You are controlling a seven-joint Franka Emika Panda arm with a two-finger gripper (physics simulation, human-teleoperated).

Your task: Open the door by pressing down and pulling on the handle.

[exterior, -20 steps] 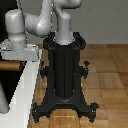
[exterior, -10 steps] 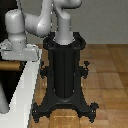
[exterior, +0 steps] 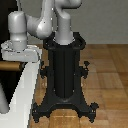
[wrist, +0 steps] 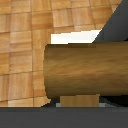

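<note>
The handle [wrist: 85, 70] fills the middle of the wrist view as a thick brass-brown cylinder, its long axis running across the frame, one rounded end showing at centre-left and the rest passing out at the right edge. It sits very close under the camera, so the claw must be directly over or around it, but no finger shows in that picture and I cannot tell whether the claw is wide, narrow or already gripping the bar. Behind the handle, a dark slanted face in the upper right of the wrist view is probably the door [wrist: 117, 25], with a pale strip beside it and wooden floor [wrist: 25, 30] beyond.

In the exterior view the handle [exterior: 11, 65] appears only as a short brown stub at the left edge, at mid height, just beneath the white wrist block. The claw [exterior: 19, 59] itself is hidden under that block, so contact cannot be confirmed from here either. Below the stub a dark area in the lower left corner may be the door, edged by a grey-white post [exterior: 22, 95] that slopes down the frame. The black pedestal [exterior: 64, 70] stands well apart, in the centre.

By my reading, the coming move turns on this: the bar lies immediately below the claw, crosswise, so a downward press would meet it squarely.
</note>
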